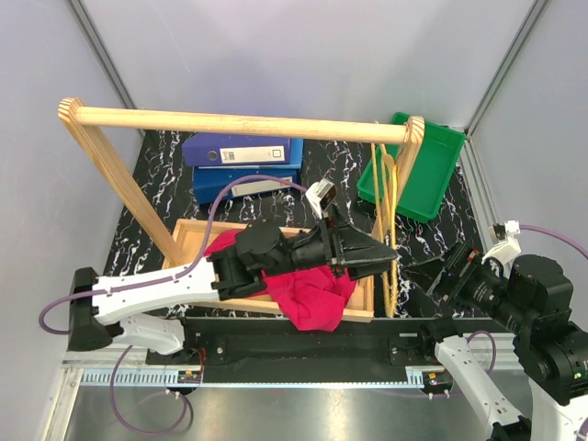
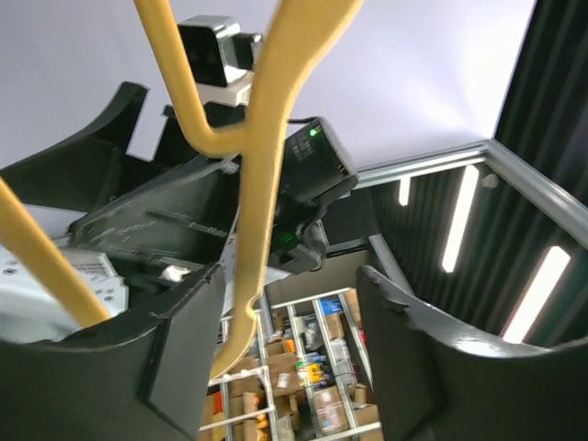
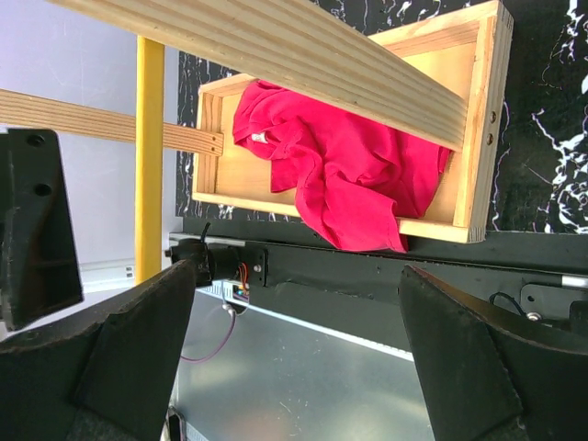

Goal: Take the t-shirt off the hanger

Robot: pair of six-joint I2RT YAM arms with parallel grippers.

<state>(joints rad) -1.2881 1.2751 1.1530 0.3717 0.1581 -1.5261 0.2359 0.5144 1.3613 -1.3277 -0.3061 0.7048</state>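
Observation:
The magenta-red t-shirt (image 1: 312, 289) lies crumpled in the wooden tray (image 1: 197, 230), one part hanging over the tray's front edge, off the hanger. It also shows in the right wrist view (image 3: 349, 175). The bare yellow hanger (image 1: 390, 211) hangs from the right end of the wooden rail (image 1: 239, 119). My left gripper (image 1: 388, 254) is open at the hanger. In the left wrist view the yellow wire (image 2: 262, 165) runs between the jaws of the left gripper (image 2: 294, 367), close to the left finger (image 2: 184, 349). My right gripper (image 1: 424, 274) is open and empty to the right of the hanger; it also shows in its wrist view (image 3: 294, 358).
Blue binders (image 1: 243, 165) lie at the back and a green bin (image 1: 432, 156) stands at the back right. The rail's slanted wooden legs (image 1: 119, 175) flank the tray. The right wrist view shows the rail's legs, the tray rim (image 3: 487, 119) and a hanger bar (image 3: 149, 156).

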